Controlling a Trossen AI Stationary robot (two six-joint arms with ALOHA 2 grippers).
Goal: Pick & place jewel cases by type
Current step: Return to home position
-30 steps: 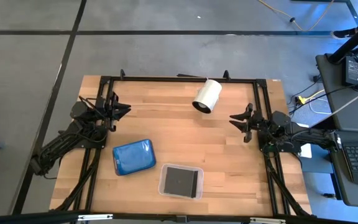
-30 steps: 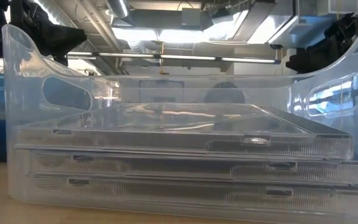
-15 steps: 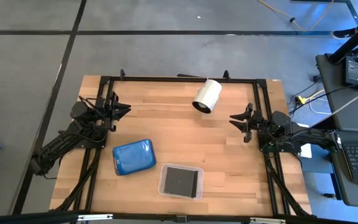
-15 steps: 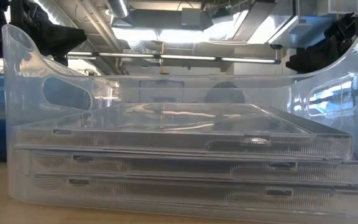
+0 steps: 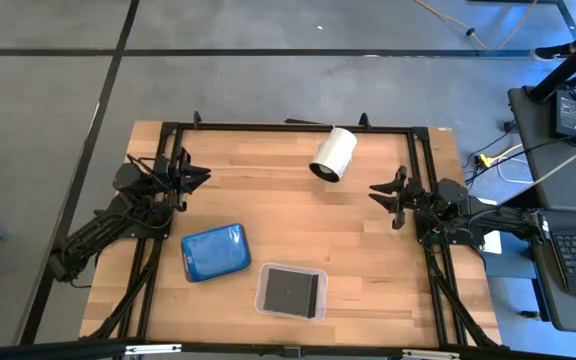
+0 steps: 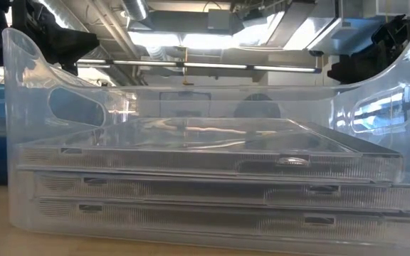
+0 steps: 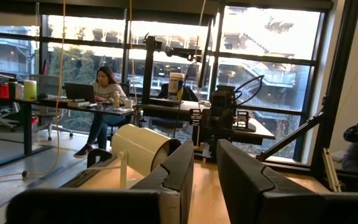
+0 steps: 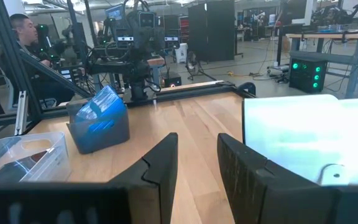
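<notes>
A stack of translucent blue jewel cases (image 5: 215,251) lies in a dark grey tray (image 8: 107,134) at the near left of the table. To its right, dark grey jewel cases (image 5: 292,290) lie in a clear tray (image 5: 264,300); the low view shows three of them (image 6: 205,171) stacked flat. My left gripper (image 5: 200,175) hovers at the left edge, well clear of both trays, and is slightly open (image 7: 205,149) with nothing between its fingers. At the right edge my right gripper (image 5: 376,192) is also slightly open (image 8: 197,142) and holds nothing.
A white cylinder (image 5: 333,153) is held tilted above the table at the far middle. A black frame (image 5: 288,126) runs around the table edges. Bare wood (image 5: 298,215) stretches between the two grippers. Beyond the table, people sit at desks (image 7: 104,93).
</notes>
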